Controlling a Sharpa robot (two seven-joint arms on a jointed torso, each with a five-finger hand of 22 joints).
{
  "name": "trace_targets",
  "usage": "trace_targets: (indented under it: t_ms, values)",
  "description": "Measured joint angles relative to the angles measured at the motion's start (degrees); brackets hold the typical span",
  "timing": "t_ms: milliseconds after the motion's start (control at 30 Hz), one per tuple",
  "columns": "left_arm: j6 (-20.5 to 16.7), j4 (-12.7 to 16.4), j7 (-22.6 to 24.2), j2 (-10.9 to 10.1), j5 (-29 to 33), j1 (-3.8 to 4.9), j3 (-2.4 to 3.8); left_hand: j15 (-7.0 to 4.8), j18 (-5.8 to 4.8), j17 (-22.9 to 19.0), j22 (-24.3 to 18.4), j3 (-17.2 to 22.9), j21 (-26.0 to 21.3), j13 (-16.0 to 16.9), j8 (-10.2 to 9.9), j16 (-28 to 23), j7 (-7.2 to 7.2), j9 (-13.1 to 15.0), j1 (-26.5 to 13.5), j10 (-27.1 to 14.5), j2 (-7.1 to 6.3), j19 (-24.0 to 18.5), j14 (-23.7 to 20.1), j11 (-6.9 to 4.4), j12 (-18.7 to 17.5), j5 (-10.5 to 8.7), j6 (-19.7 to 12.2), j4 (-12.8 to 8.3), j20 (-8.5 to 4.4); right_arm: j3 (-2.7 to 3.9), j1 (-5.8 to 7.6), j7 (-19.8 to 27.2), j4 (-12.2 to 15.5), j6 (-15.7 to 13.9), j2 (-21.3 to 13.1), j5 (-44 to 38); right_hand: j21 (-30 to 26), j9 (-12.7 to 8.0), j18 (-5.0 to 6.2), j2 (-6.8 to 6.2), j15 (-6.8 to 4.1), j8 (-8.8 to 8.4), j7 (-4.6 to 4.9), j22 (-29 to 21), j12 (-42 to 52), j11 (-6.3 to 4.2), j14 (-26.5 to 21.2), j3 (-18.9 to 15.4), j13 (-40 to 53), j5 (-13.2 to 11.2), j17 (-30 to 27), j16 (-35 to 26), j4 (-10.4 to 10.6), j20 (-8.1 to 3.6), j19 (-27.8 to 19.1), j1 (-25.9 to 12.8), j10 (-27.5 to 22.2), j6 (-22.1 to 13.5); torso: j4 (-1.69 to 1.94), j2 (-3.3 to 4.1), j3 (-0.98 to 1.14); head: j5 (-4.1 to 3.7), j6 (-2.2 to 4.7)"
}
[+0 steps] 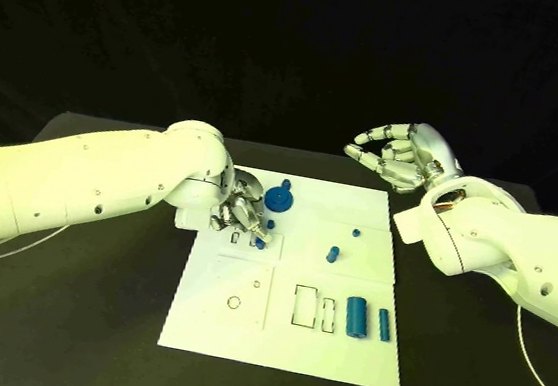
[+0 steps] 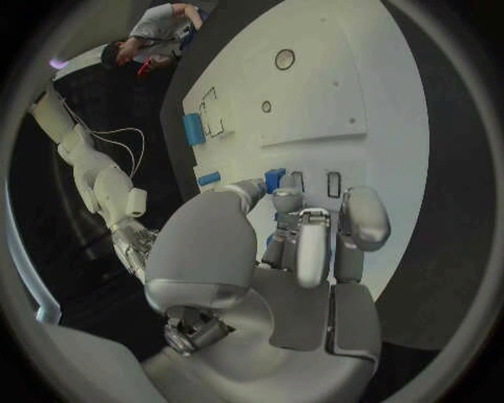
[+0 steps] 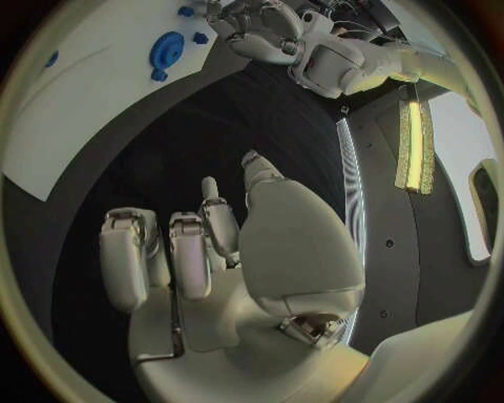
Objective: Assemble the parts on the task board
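- I see the task board (image 1: 283, 356) lying flat in the middle of the head view, on the black table (image 1: 81, 321), its long side running from the frame's centre toward the bottom.
- Near the board's upper edge sits a round blue part (image 1: 278, 199), just right of my left hand; the right wrist view shows it too (image 3: 165, 50).
- A small blue peg (image 1: 333, 254) lies a little right of the board's centre, apart from everything else.
- Lower right on the board, a larger blue cylinder (image 1: 357, 316) and a slimmer blue pin (image 1: 382, 322) lie side by side, close but not touching, just right of two outlined rectangular slots (image 1: 314, 309).
- My left hand (image 1: 239, 208) is down over the board's upper left part, fingers curled toward the surface. Small blue pieces (image 1: 260, 241) show at its fingertips; in the left wrist view a blue piece (image 2: 275, 179) sits beside the fingertips (image 2: 286, 200), but I cannot tell whether the hand actually holds any of it.
- My right hand (image 1: 404, 154) is raised past the board's upper right corner, over the dark table, fingers loosely curved and apart, with nothing in them; the right wrist view (image 3: 210, 252) shows the same.
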Motion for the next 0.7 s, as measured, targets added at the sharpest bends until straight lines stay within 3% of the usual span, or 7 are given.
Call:
trace_targets:
  t_ms: [167,333,367,433,533,600,700]
  values:
    - [0.28,-0.01,0.02,-0.02,0.42,0.0,-0.04,0.0,0.0,0.0,0.0,2.7,0.0,-0.22,-0.02,0.0,-0.12,0.02,0.68,0.0,-0.68,0.0,0.0,0.0,0.0,-0.13,0.12,-0.79,0.0,-0.02,0.0,-0.01,0.0,0.06,0.03,-0.01,0.0,0.0,0.0,0.0,0.0,0.0,0.0,0.0,0.0,0.0,0.0,0.0,0.0,0.0,0.0,0.0,0.0,0.0,0.0,0.0,0.0,0.0,0.0,0.0,0.01,-0.01,-0.08]
    - [0.48,-0.01,0.02,-0.18,0.7,-0.01,-0.1,-0.27,0.0,0.0,0.27,4.11,0.0,-0.42,-0.04,0.0,-0.25,0.05,1.18,0.24,-1.52,0.0,0.16,-0.22,0.0,0.21,0.27,0.5,0.0,-0.05,-0.01,-0.02,0.01,0.12,0.04,-0.01,0.0,0.0,0.0,0.0,0.0,0.0,0.0,-0.01,0.0,0.0,0.0,0.0,-0.01,0.0,0.0,0.0,0.0,0.0,0.0,0.0,0.0,0.0,-0.01,-0.02,0.02,-0.01,-0.1]
    - [0.5,0.0,0.02,-0.23,0.73,-0.01,-0.11,-0.34,0.0,0.0,0.43,4.53,0.0,-0.45,0.09,0.0,-0.32,0.05,1.06,0.35,-2.1,0.12,0.09,-0.33,0.0,0.21,0.34,0.91,-0.12,-0.05,-0.01,-0.02,0.01,0.13,0.04,-0.01,0.0,0.0,0.0,0.0,0.0,0.0,0.0,-0.01,0.0,0.0,0.0,0.0,0.0,0.0,0.0,0.0,0.0,0.0,0.0,0.0,0.0,0.0,-0.01,-0.02,0.02,-0.01,-0.1]
    - [0.51,0.04,0.03,-0.37,0.78,-0.03,-0.16,-0.34,0.01,0.0,0.8,7.36,0.0,-0.48,0.1,0.0,-0.34,0.06,0.52,0.54,-2.96,0.32,0.09,-0.51,-0.22,0.21,0.37,-0.72,-0.31,-0.06,-0.01,-0.02,0.01,0.15,0.04,-0.02,0.0,0.0,0.0,0.0,0.0,0.0,0.0,-0.01,0.0,0.0,0.0,0.0,-0.01,0.0,0.0,0.0,0.0,0.0,0.0,0.0,0.0,0.0,-0.01,-0.02,0.02,-0.01,-0.12]
    - [0.46,0.14,0.07,-0.51,0.83,-0.05,-0.18,-0.33,0.0,0.0,1.5,8.37,0.41,-0.18,0.1,0.02,-0.28,0.06,-0.14,1.55,-3.88,0.52,0.1,-0.28,-0.23,0.55,0.8,-0.01,-0.51,-0.07,-0.02,-0.03,0.03,0.18,0.01,-0.02,0.0,0.0,0.0,0.0,0.0,0.0,0.0,-0.01,0.0,0.0,0.0,0.0,-0.01,0.0,0.04,0.0,0.0,0.0,0.0,0.0,0.0,0.0,-0.01,-0.02,0.02,-0.01,-0.13]
    - [0.32,0.23,0.14,-0.59,0.86,-0.07,-0.19,-0.33,-0.89,0.0,1.98,10.07,0.71,0.19,0.19,0.4,-0.28,0.07,-1.09,2.36,-4.83,0.87,0.1,-0.39,-0.23,0.7,1.53,-0.79,-0.57,-0.07,-0.03,-0.03,0.03,0.19,-0.01,-0.02,0.0,0.0,0.0,0.0,0.0,0.0,0.0,-0.01,0.0,0.0,0.0,0.0,-0.01,0.0,0.04,0.0,0.0,0.0,0.0,0.0,0.0,0.0,-0.01,-0.02,0.01,-0.02,-0.15]
    - [-0.12,0.45,0.31,-0.78,0.95,-0.07,-0.19,-0.33,-0.92,0.0,2.6,10.55,1.1,0.72,0.39,0.73,-0.52,0.15,-2.14,3.42,-5.75,1.22,0.1,-0.67,-0.04,1.7,2.42,-0.32,-0.78,-0.07,-0.03,-0.03,0.03,0.2,-0.04,-0.02,0.0,0.0,0.0,0.0,0.0,0.0,0.0,-0.01,0.0,0.0,0.0,0.0,-0.01,0.0,0.04,0.0,0.0,0.0,0.0,0.0,0.0,0.0,-0.02,-0.02,0.01,-0.02,-0.17]
